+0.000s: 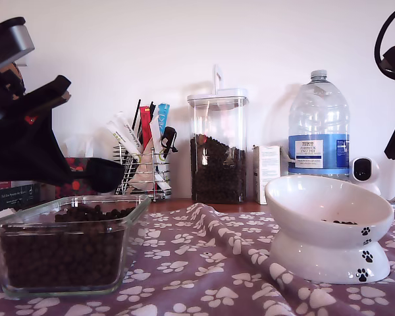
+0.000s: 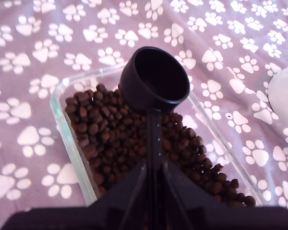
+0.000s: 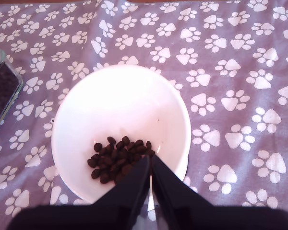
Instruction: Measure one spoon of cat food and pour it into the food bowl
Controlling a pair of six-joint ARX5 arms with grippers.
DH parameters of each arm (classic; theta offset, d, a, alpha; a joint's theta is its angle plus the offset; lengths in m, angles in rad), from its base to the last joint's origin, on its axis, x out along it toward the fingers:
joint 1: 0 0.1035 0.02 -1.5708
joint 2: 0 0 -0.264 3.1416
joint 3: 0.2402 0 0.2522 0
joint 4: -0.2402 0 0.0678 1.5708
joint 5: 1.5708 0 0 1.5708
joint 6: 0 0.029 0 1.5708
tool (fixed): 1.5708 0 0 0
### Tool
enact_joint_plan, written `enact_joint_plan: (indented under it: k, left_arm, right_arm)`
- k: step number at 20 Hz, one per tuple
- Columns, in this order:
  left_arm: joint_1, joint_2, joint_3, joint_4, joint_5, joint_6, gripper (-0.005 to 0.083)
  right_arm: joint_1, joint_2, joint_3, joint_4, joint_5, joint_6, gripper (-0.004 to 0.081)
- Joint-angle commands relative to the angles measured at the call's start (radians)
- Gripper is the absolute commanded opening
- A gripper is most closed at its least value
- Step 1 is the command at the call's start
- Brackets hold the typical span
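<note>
Spoon empty, cup up and clean inside, hanging just beyond the first gripper with the handle pinched between closed jaws. Straight out ahead of those jaws, cup hovering over the heap of cat food in the glass dish, close above but apparently not yet touching the pellets. Same story in the exterior view: spoon poised at the dish rim, dark arm looming above.

Food already poured, spoon going back in the dish, by the look of it. Best done by lowering the spoon onto the pile, then opening the jaws. Too steep a plunge risky: cup knocking the glass floor, or shoving the dish across the paw-print cloth.

Further out, second gripper hanging above the bowl, jaws drawn together with nothing between them, a small cluster of kibble lying just ahead of the tips. Bowl well apart from the dish. Canister and water bottle at the back, clear of the path.
</note>
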Motion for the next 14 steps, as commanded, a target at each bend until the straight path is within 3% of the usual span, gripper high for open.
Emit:
enact_joint_plan:
  k: [1,3,5,6,10,12,14]
  left_arm:
    - [0.0,0.035,0.013,0.005,0.002,-0.006,-0.002]
    - [0.0,0.058,0.013,-0.002,0.002,-0.006,0.0044]
    - [0.0,0.06,0.014,-0.007,0.002,-0.005,0.0248]
    - [-0.001,0.06,0.021,-0.009,0.01,0.003,0.0307]
    - [-0.001,0.018,0.089,-0.078,0.039,0.002,0.0178]
    - [-0.001,-0.014,0.12,-0.129,0.041,0.026,-0.0009]
    - [0.0,-0.067,0.123,-0.145,0.009,0.104,-0.0019]
  right_arm:
    - [0.002,0.003,0.013,0.013,0.004,-0.001,-0.001]
    - [0.002,0.003,0.013,0.014,0.003,-0.001,-0.001]
    - [0.002,0.003,0.013,0.015,0.003,-0.001,-0.001]
    - [0.002,0.003,0.013,0.015,0.003,-0.001,-0.001]
    - [0.003,0.003,0.013,0.014,0.002,-0.001,-0.001]
    - [0.003,0.003,0.013,0.029,-0.006,-0.001,-0.001]
    - [0.002,0.003,0.013,0.1,-0.003,-0.002,-0.0011]
